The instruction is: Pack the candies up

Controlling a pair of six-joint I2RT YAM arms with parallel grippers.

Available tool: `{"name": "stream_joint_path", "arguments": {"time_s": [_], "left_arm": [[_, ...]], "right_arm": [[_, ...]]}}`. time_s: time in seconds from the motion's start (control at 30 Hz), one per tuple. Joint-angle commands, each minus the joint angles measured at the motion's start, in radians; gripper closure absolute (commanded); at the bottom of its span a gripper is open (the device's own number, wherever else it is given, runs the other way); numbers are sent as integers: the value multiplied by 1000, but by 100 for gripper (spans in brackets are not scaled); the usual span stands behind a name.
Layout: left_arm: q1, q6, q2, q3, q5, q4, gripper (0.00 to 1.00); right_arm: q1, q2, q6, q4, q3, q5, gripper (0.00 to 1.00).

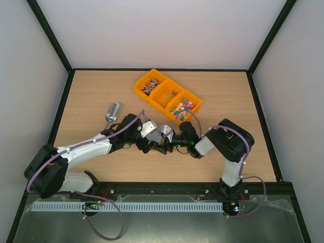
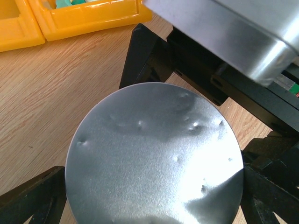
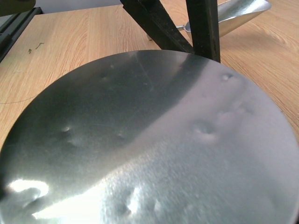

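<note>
Hidden: a round grey metal disc (image 2: 154, 163) filled most of both wrist views and covered the table (image 1: 91, 91) beneath it. From above it could be seen only in part, since the two grippers met over it.
Disc surface: dull silver, with small dents and a bright glare patch. Whether the two wrist views showed the same face could not be told.
Left gripper (image 2: 154, 186): its black fingers (image 2: 32, 198) stood wide apart on either side of the disc. The disc's edge overlapped them, so clamped or merely straddling could not be told.
Right gripper (image 1: 172, 143): in its own view its fingers were entirely behind the disc (only the other arm's black bars showed past the far rim). Its jaw state could not be told.
Candies (image 1: 183, 107): in the yellow three-part tray (image 1: 154, 105) at the back of the table, well apart from both grippers. Red-white-dark pieces were in the left compartment, few if any in the middle, and pastel cubes in the right.
Cut off: in the left wrist view only a corner of the tray showed, with a few teal pieces at the top edge.
Scoop (image 1: 112, 112): on the table left of the tray. In the right wrist view it was half out of frame.
Writing: none legible in any view.
</note>
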Motion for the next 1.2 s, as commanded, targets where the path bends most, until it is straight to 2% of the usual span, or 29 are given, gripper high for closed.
{"name": "stream_joint_path", "arguments": {"time_s": [0.0, 0.1, 0.23, 0.43, 0.67, 0.8, 0.93, 1.03, 1.17], "left_arm": [[-11, -25, 0, 10, -56, 61, 0], [-11, -21, 7, 7, -74, 69, 1], [-10, 23, -4, 8, -45, 61, 8], [31, 193, -29, -1, 95, -10, 26], [77, 414, -19, 9, 213, -150, 30], [83, 623, -19, 27, 288, -253, 30], [94, 789, 21, 62, 296, -356, 30], [114, 794, 50, 97, 296, -368, 23], [122, 663, 25, 106, 315, -328, 8]], "right_arm": [[19, 16, -7, -67, -3, 25, 57], [23, 17, -8, -69, -1, 26, 57], [23, 14, -15, -70, -6, 16, 57], [22, 10, -52, -86, -9, -57, 58], [19, 7, -132, -122, -6, -142, 58], [17, -3, -179, -160, -4, -203, 59], [13, -13, -194, -180, -3, -231, 59], [11, -13, -185, -180, -1, -224, 59], [12, -13, -156, -168, -3, -190, 59]]}}
